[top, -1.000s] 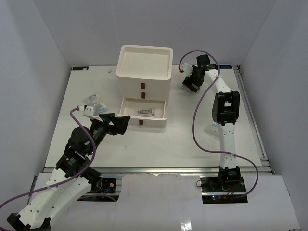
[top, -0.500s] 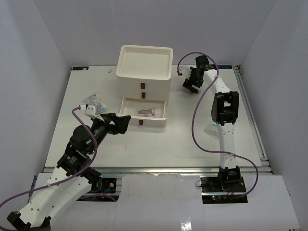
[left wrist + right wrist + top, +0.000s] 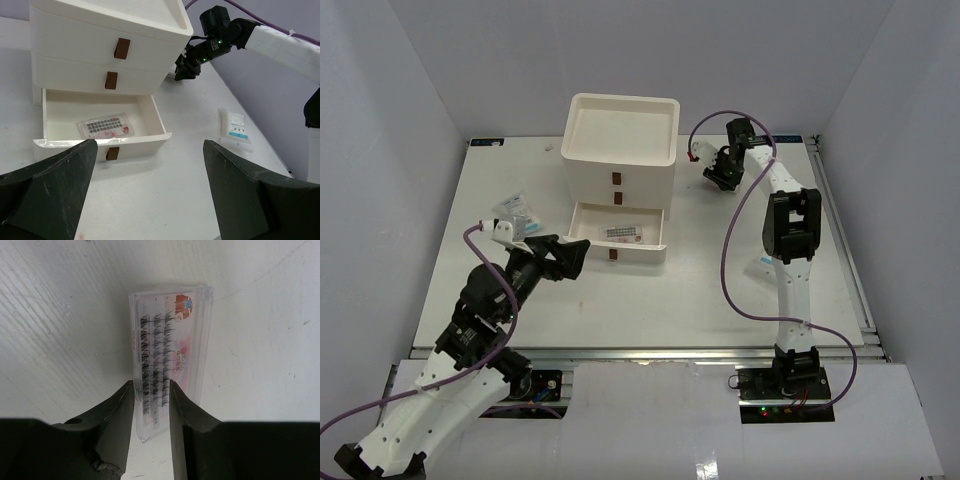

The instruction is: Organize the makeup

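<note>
Right pincer (image 3: 151, 392): shown closing on a clear lash case (image 3: 170, 335), not yet gripping it; one finger (image 3: 117, 412) is at the left long side and the other is over the lid at the case's near end.
Lash case: rows of black lashes and a pink printed strip are seen through the clear lid. The case is toward the back of the bench (image 3: 650, 300), just to the right of the drawer box (image 3: 645, 180). Whether it is raised off the surface cannot be told.
Left pincer (image 3: 570, 256): spread wide, with nothing held. It is placed just in front of the open bottom drawer (image 3: 150, 107).
Another clear lash case: laid flat on the floor of the bottom drawer, near its front wall.
Upper drawers (image 3: 111, 80): both are shown pushed in.
Sachets (image 3: 515, 213): a small heap with blue print is seen on the left of the bench, beside the wrist of the left arm.
Single sachet (image 3: 235, 131): white with blue print, laid flat on the bench to the right of the drawer box and apart from it.
</note>
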